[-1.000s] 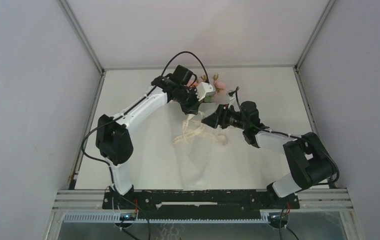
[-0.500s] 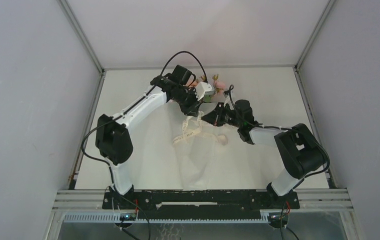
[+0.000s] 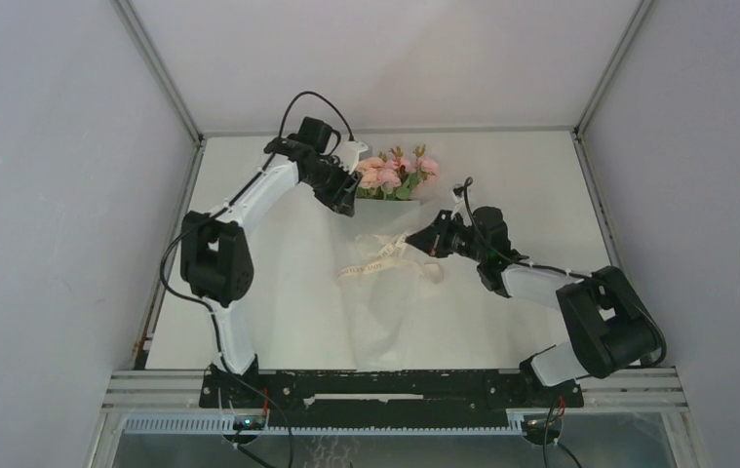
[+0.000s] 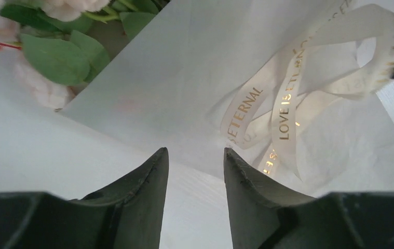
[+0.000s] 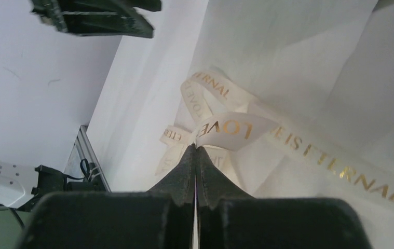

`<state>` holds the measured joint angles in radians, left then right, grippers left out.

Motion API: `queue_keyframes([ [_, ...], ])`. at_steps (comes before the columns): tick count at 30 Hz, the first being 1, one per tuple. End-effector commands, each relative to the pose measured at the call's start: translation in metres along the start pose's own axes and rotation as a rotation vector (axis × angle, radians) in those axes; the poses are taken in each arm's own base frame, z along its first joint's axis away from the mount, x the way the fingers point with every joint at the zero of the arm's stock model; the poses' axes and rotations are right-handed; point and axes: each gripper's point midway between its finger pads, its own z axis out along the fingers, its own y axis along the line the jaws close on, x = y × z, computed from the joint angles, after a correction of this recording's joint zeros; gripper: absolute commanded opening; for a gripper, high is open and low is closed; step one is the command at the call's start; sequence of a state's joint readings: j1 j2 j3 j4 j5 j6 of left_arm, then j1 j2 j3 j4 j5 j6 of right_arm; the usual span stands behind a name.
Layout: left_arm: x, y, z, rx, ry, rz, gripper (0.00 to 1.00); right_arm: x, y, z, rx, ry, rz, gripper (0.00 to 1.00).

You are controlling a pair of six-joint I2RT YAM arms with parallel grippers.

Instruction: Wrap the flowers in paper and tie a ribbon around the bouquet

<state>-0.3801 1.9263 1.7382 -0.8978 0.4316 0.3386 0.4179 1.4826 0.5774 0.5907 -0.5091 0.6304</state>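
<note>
Ribbon [image 3: 375,261] pinched at one loop between pressed-together tips of right pincer [image 5: 195,148], rest trailing leftward across paper [image 3: 385,322] mid-desk [image 3: 541,175], near side of flowers [image 3: 395,174] at far edge; left pincer [image 4: 194,155] spread, empty, farther off.

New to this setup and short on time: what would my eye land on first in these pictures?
The pale pink flowers stand out at the far middle of the top view, by the upper edge of the white paper. Nearer, the cream ribbon with gold lettering lies in loops on the paper, the right end effector shut on one loop. The left end effector hangs open and empty beside the flowers.
</note>
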Motion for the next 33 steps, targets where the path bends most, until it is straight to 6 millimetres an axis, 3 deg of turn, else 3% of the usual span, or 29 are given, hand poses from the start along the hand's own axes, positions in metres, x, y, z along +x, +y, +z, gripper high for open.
queue_keyframes([
  [1,0.010,-0.013,0.026,0.024,0.060,0.000,0.51,0.004,0.009,-0.014,-0.002,-0.022,-0.041,0.00],
  [7,0.023,-0.040,0.044,0.102,0.104,0.071,0.65,0.000,0.014,-0.020,-0.006,-0.042,-0.051,0.00],
  [11,0.032,-0.036,0.061,0.048,0.148,0.070,0.65,-0.010,0.024,-0.018,-0.038,-0.066,-0.060,0.00],
  [16,0.045,-0.014,0.074,-0.055,0.190,0.044,0.53,-0.023,0.036,-0.014,-0.065,-0.068,-0.086,0.00],
  [20,0.048,-0.010,0.074,-0.089,0.180,0.052,0.42,-0.033,0.045,-0.013,-0.082,-0.085,-0.107,0.00],
  [23,0.052,-0.010,0.075,-0.091,0.185,0.058,0.23,-0.042,0.049,-0.011,-0.083,-0.098,-0.114,0.00],
  [25,0.055,-0.017,0.072,-0.059,0.187,0.053,0.02,-0.049,0.050,-0.007,-0.075,-0.108,-0.117,0.00],
  [28,0.051,-0.040,0.058,0.020,0.132,0.050,0.00,-0.061,0.043,0.001,-0.020,-0.128,-0.113,0.00],
  [33,0.036,-0.069,0.024,0.096,0.011,0.043,0.00,-0.075,0.013,0.015,0.124,-0.159,-0.057,0.00],
])
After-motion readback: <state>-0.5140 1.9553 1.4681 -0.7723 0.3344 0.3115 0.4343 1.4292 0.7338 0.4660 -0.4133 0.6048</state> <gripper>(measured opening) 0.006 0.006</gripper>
